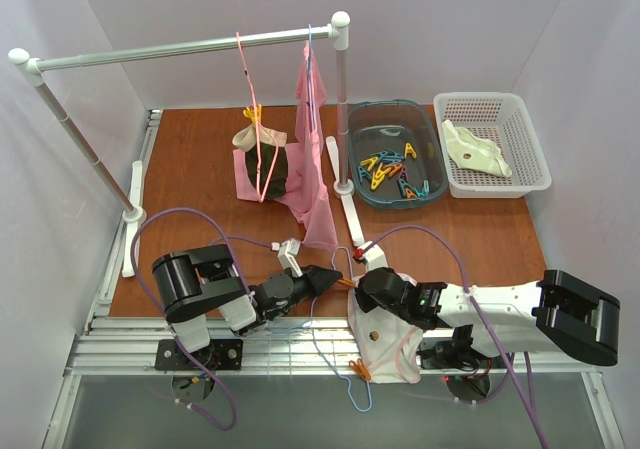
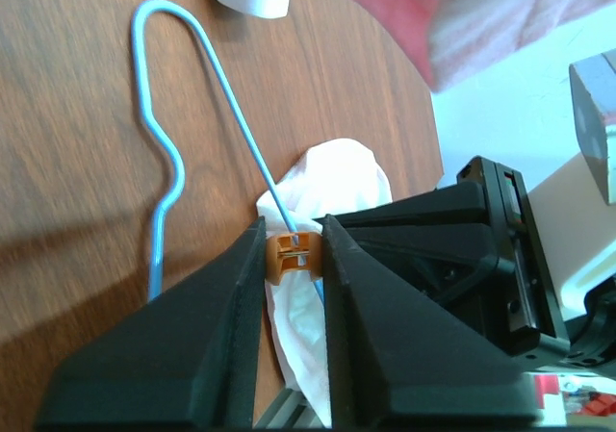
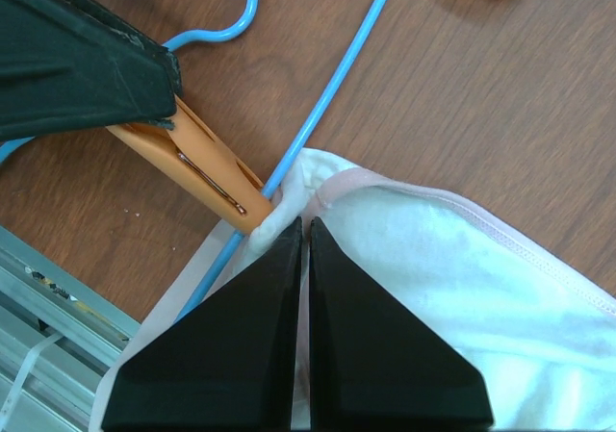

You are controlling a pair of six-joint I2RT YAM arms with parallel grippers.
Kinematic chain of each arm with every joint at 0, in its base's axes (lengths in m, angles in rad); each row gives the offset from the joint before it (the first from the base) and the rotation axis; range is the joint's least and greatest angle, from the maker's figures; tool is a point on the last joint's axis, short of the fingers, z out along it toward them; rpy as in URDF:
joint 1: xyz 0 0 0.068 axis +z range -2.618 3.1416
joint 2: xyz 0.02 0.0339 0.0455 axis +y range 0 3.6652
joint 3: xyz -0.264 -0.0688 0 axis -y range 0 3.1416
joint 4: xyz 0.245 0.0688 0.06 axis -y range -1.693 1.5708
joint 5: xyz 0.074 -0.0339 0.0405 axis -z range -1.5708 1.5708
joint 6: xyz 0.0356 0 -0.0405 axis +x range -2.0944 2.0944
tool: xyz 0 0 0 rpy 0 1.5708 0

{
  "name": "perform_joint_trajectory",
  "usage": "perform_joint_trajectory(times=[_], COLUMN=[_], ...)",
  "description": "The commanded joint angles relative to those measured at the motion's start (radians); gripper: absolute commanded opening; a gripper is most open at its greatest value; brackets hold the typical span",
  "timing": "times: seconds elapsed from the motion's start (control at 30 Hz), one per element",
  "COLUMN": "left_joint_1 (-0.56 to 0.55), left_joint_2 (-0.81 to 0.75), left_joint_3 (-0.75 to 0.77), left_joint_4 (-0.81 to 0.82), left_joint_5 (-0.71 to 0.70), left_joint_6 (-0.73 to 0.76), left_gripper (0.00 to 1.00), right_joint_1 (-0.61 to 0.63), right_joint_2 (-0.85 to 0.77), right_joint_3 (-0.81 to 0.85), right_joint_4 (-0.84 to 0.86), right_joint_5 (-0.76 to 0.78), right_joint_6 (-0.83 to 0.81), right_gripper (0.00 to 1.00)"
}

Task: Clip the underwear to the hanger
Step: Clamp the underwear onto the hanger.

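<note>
The underwear [image 3: 462, 288] is lying at the near edge of the table [image 1: 200, 169] under my right gripper [image 3: 300, 225], whose fingers are sitting fully closed at its bunched hem (pinching fabric? I cannot tell). My left gripper [image 2: 293, 240] is squeezing an orange clip [image 2: 292, 259] at the hanger [image 2: 164, 143] wire — right beside that hem. Behind, a blue tub [image 1: 372, 121] is holding coloured clips [image 1: 390, 166]; a white basket [image 1: 500, 185], a cream garment [image 1: 478, 149].

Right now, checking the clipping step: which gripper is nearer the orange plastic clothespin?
Left. The left gripper clamps the orange plastic clothespin between its fingers; the right gripper, shut, is at the pale pink-edged fabric underwear, just beside the clothespin's tip.
</note>
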Motion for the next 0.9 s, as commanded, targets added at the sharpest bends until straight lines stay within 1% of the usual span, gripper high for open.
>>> perform_joint_trajectory(times=[0.0,0.13,0.3,0.5,0.87], left_joint_1=[-0.014,-0.014,-0.017,-0.015,-0.015], left_joint_2=[-0.004,0.000,0.025,0.017,-0.006], left_joint_3=[-0.010,-0.007,-0.030,-0.054,-0.065], left_joint_4=[0.182,0.184,0.251,0.293,0.336], left_joint_5=[-0.011,-0.005,-0.014,-0.026,-0.046], left_joint_6=[0.012,0.018,0.005,0.001,0.010], left_gripper=[0.13,0.07,0.07,0.06,0.05], right_joint_1=[0.003,0.003,0.003,0.003,0.001], right_joint_2=[0.008,0.008,0.004,0.021,0.037], right_joint_3=[0.036,0.035,0.032,0.036,0.047], right_joint_4=[0.024,0.022,0.022,0.022,0.022], right_joint_5=[-0.011,-0.012,-0.020,-0.026,-0.043], right_joint_6=[-0.012,-0.012,-0.011,-0.012,-0.017], right_gripper=[0.01,0.01,0.01,0.01,0.01])
